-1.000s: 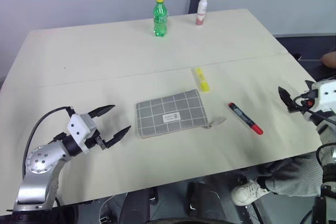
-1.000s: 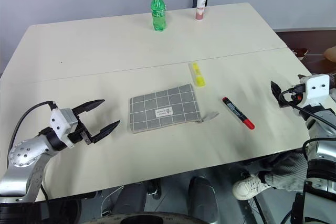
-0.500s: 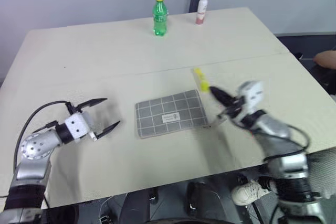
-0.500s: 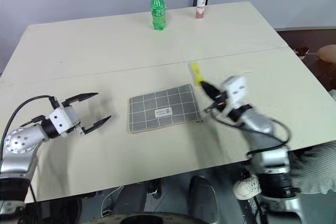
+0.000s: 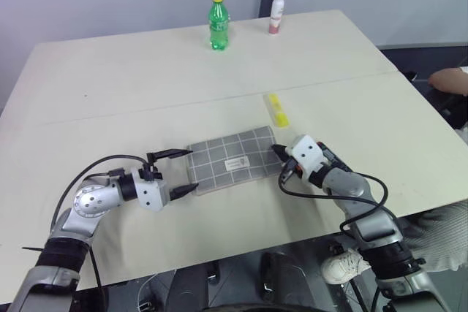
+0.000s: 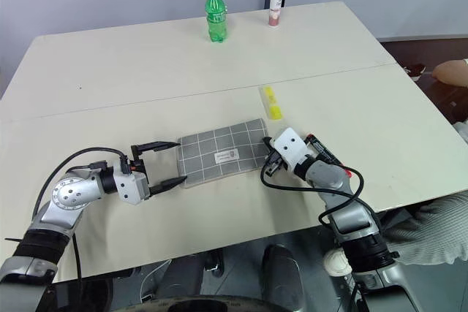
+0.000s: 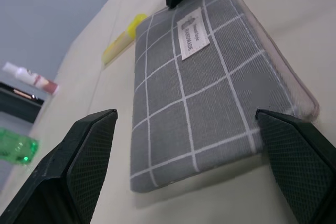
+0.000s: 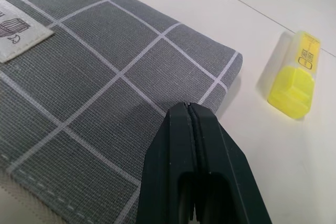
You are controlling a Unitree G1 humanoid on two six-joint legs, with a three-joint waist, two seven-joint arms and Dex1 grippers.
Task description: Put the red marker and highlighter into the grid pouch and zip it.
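Fabric of the grid pouch (image 6: 221, 152) is grey with thin white lines in squares, and a small white label patch with dark print sits near its middle. The pouch lies flat on the pale bench (image 6: 146, 56), close to the front edge, with one long side turned to the robot. A light strip with stitches runs along that front side.

The highlighter (image 6: 272, 102) is short, thick and clear yellow. It lies on the bench just behind the right end of the pouch, near it but apart.

The red marker (image 6: 327, 158) is mostly covered by the right arm; I see only a part of the slim body with the black and white band and a bit of red. It lies on the bench to the right of the pouch.

The left gripper (image 6: 159, 164) has its fingers spread wide and they hold nothing. They stand on both sides of the left end of the pouch, one tip behind it and one before it; if they touch the cloth I cannot tell.

The right gripper (image 8: 193, 124) has its fingers pressed together at the right end of the pouch, with the tips over the grey cloth. Whether some cloth is pinched between them I cannot tell.

A green bottle (image 6: 214, 13) with yellow cap and a small white bottle (image 6: 276, 4) stand far back on the bench.
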